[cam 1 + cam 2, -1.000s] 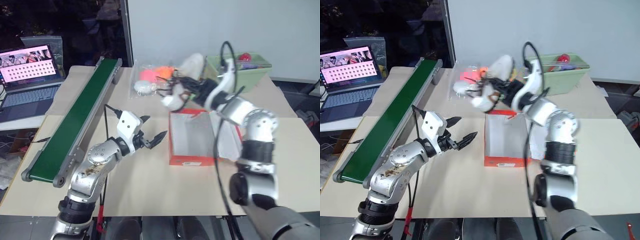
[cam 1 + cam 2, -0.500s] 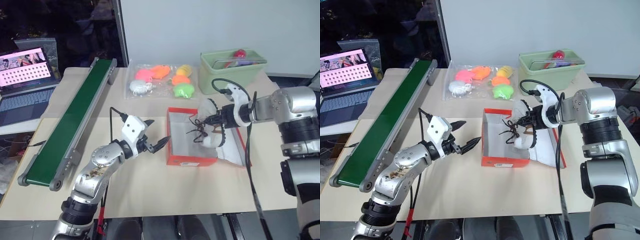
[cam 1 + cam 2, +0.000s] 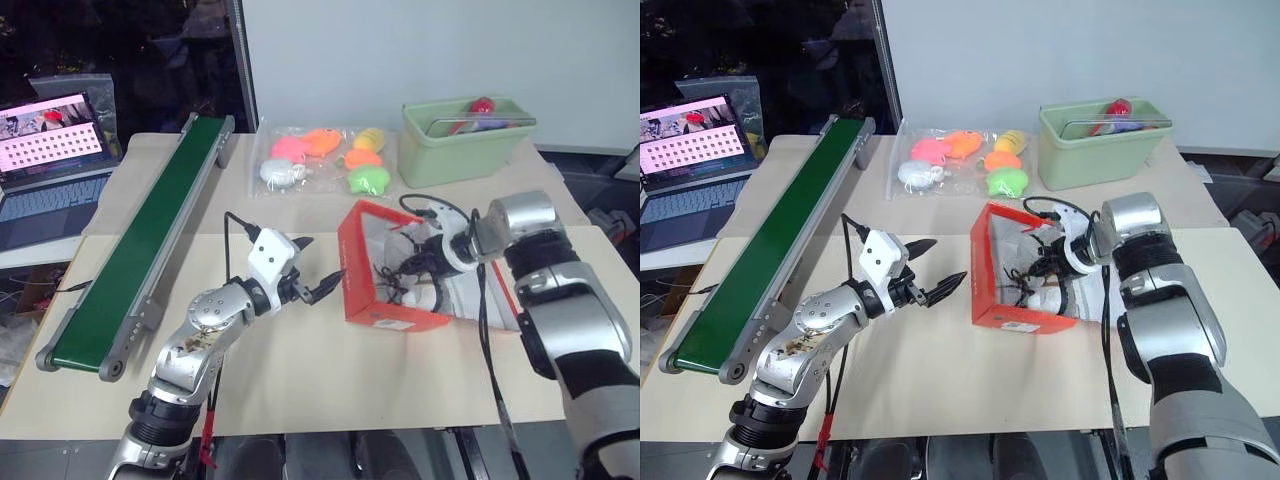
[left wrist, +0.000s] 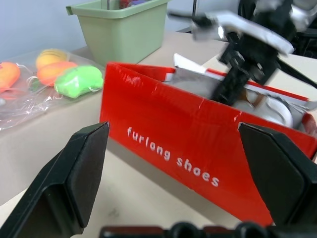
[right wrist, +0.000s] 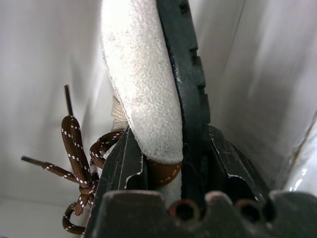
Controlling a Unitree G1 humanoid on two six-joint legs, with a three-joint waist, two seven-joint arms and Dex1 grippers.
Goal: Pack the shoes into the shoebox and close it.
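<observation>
The red-orange shoebox stands open in the middle of the table, skewed, with its white lid lying flat to the right. My right gripper reaches down into the box, shut on a white shoe at its middle; dark laces dangle against the white inner wall. The shoe rests low inside the box. My left gripper hovers open just left of the box, apart from it, facing the printed red wall.
A green conveyor belt runs along the left side, with a laptop beyond it. At the back lie bagged plush toys and a pale green bin. Bare table lies in front of the box.
My right gripper has come down from above the table's back and lowered the shoe into the box. The box has turned askew. The left gripper stays open beside it.
</observation>
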